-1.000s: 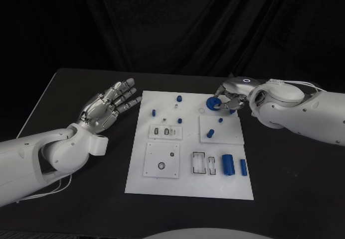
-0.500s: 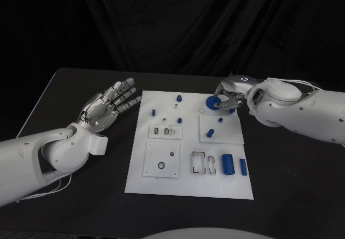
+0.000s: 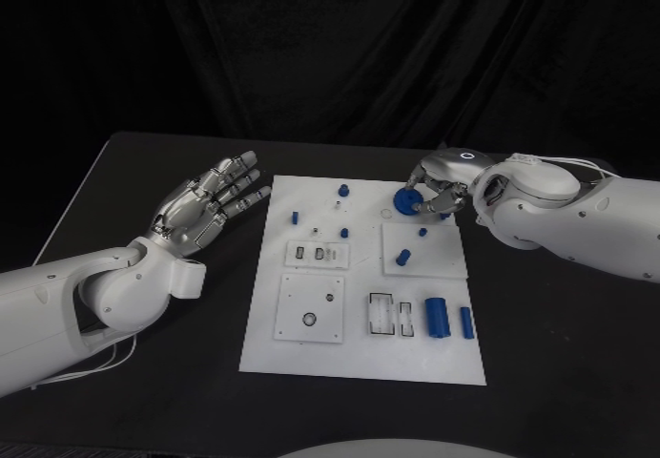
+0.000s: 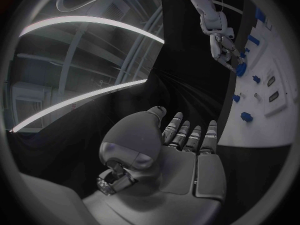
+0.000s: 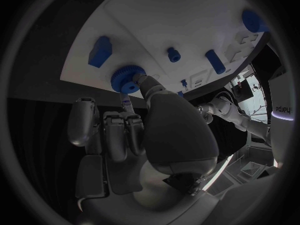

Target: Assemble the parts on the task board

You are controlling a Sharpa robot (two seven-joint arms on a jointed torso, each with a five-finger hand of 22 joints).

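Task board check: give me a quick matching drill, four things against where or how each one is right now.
Things:
1. left hand
2. right hand
3. blue gear
4. two blue cylinders

States:
A. lying side by side at the near right of the task board
B. held at the board's far right edge by fingers
C. off the board's left side, palm facing inward, fingers spread, holding nothing
D. fingers closed on a round toothed part

Pairs: 1-C, 2-D, 3-B, 4-A
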